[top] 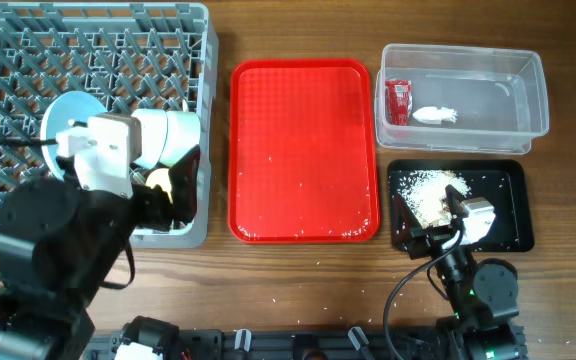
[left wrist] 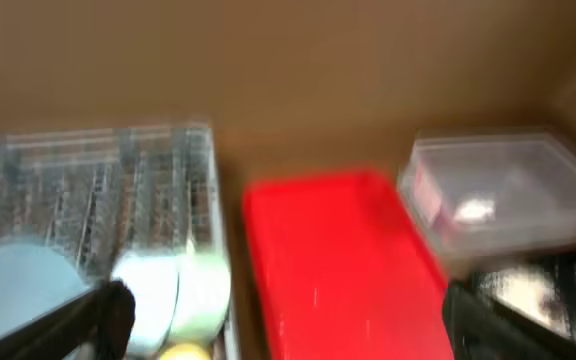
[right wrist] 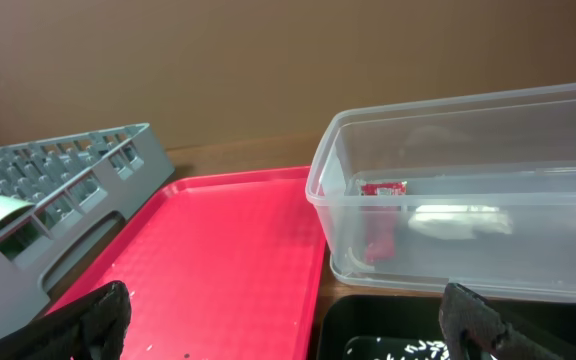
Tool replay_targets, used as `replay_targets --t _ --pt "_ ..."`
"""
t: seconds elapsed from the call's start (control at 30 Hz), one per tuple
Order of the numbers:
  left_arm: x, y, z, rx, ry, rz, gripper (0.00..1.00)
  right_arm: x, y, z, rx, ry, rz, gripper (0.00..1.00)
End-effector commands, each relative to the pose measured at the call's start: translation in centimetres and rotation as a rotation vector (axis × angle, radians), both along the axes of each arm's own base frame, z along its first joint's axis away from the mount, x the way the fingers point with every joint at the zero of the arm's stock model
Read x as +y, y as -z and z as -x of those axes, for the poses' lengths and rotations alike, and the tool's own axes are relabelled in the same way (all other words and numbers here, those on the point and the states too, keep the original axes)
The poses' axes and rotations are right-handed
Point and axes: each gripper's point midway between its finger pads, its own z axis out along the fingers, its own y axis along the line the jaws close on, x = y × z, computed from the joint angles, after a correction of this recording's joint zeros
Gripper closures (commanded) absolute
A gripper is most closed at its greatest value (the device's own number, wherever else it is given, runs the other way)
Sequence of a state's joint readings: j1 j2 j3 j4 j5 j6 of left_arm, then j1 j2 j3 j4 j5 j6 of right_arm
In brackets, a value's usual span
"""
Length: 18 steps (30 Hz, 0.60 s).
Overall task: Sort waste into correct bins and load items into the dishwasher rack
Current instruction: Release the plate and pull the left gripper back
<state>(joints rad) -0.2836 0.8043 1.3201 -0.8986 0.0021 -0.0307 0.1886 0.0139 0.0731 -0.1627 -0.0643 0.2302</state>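
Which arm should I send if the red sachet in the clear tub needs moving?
Right. The right arm is at the black tray, next to the clear tub holding the red sachet. The left arm is over the dishwasher rack, across the red tray.

Beside one flat red plastic tray point(top: 303, 120) sit one grey pegged plastic rack point(top: 98, 11), one clear plastic tub point(top: 490, 92), one black rectangular tray point(top: 505, 196), one red sachet point(top: 397, 101), one white napkin point(top: 434, 115)

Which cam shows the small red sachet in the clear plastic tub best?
Overhead: the small red sachet lies unobstructed inside the clear plastic tub. Right wrist sees it through the tub wall; left wrist, only a red blur.
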Motion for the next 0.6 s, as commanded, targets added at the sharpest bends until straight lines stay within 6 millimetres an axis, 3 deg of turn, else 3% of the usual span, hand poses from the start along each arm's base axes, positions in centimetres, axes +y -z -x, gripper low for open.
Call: replay_targets --t 0.0,0.1,0.27,0.37,0.47,0.5,0.57 --pt "-0.7 2.1 0.0 -0.147 0.081 0.029 0.0 0.1 -0.2 0.0 -0.007 -0.007 -0.011 0.0" --pt "-0.6 6.3 0.9 -0.29 0.115 0.073 0.0 0.1 -0.2 0.0 -0.007 -0.007 -0.011 0.0" --pt "1.4 13.1 2.2 -0.357 0.036 0.093 0.0 0.1 -0.2 0.0 -0.007 -0.007 -0.011 0.0" --pt "3.3 17.3 1.1 -0.349 -0.05 0.084 0.0 0.1 -0.2 0.0 -0.007 -0.007 -0.012 0.0" --pt "3.7 21.0 0.1 -0.304 -0.072 0.08 0.0 0.1 -0.2 0.0 -0.007 -0.007 -0.011 0.0" --pt "3.7 22.1 -0.3 -0.311 -0.071 0.081 0.0 0.1 -0.2 0.0 -0.007 -0.007 -0.011 0.0" --pt "3.6 22.0 -0.4 -0.333 -0.059 0.082 0.0 0.1 -0.2 0.0 -0.007 -0.007 -0.011 0.0"
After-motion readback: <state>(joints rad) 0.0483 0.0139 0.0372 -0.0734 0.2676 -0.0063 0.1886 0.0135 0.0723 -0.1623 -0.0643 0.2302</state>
